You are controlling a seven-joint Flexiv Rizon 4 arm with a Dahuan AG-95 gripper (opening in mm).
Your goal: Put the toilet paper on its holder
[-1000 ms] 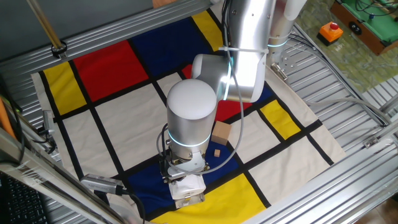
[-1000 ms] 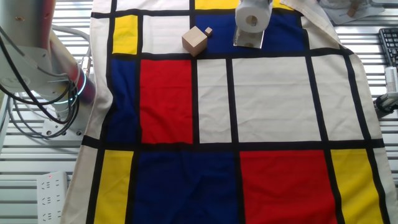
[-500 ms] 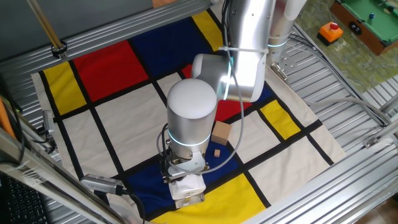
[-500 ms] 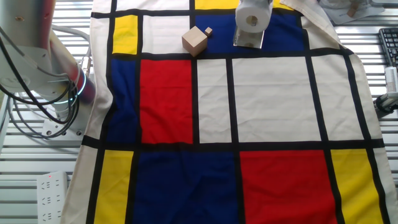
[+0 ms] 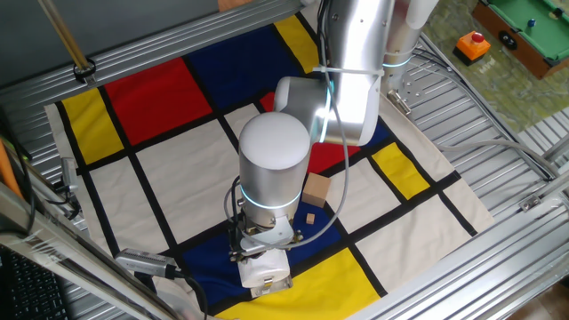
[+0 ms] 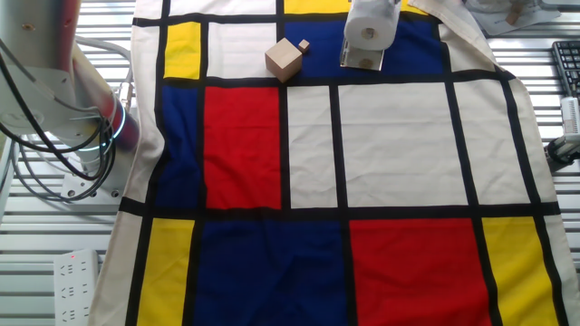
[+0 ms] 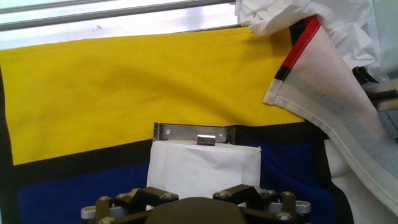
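wooden cube: tan block sitting on the cloth left of the action, with 1 tiny block just beside it. Not part of the job, so it's parked out of the way.
toilet paper: white roll over the blue patch near the cloth's edge, core hole facing the other fixed camera. In the hand view it sits right under the wrist with the chrome showing just past its far end, so I'd guess it's lined up with the bar.
holder: shiny plate flat on the cloth at the black stripe, touching or nearly touching the roll.
gripper: straddling the roll from above; the jaws are open and have already let go.
cloth corner: folded-over hem at right, just bunched up.
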